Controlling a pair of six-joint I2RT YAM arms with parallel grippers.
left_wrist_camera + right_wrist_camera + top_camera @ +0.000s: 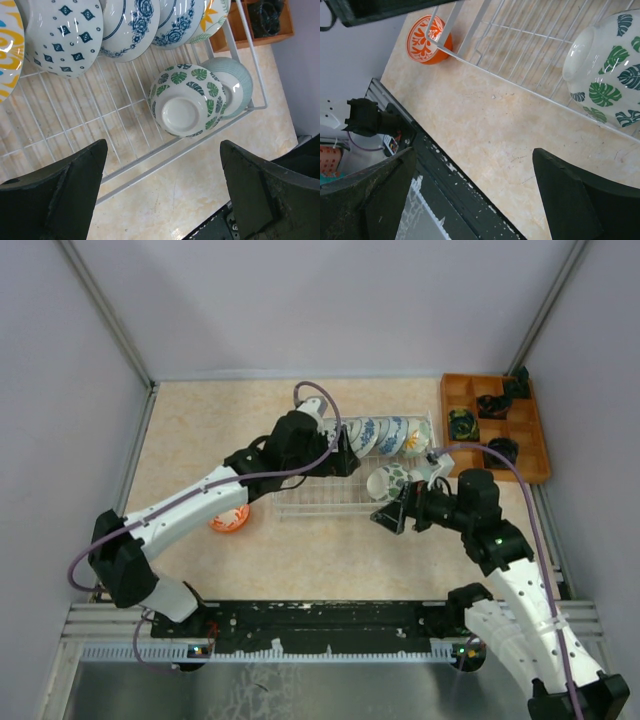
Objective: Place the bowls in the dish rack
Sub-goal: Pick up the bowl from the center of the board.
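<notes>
Racked: bowls (385, 435) sat in dish rack (310, 502)
Left: I saw 1 orange bowl (229, 521) outside
Grippers: left gripper (161, 197), right gripper (475, 192) gaped empty

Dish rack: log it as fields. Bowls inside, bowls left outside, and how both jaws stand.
rack: dish rack on the table
back row: bowls standing on edge
right end: green-leaf bowl on its side against a pale green bowl
outside: orange bowl on the table near the rack's left corner
left jaws: open, empty, over the rack
right jaws: open, empty, over the table
</notes>
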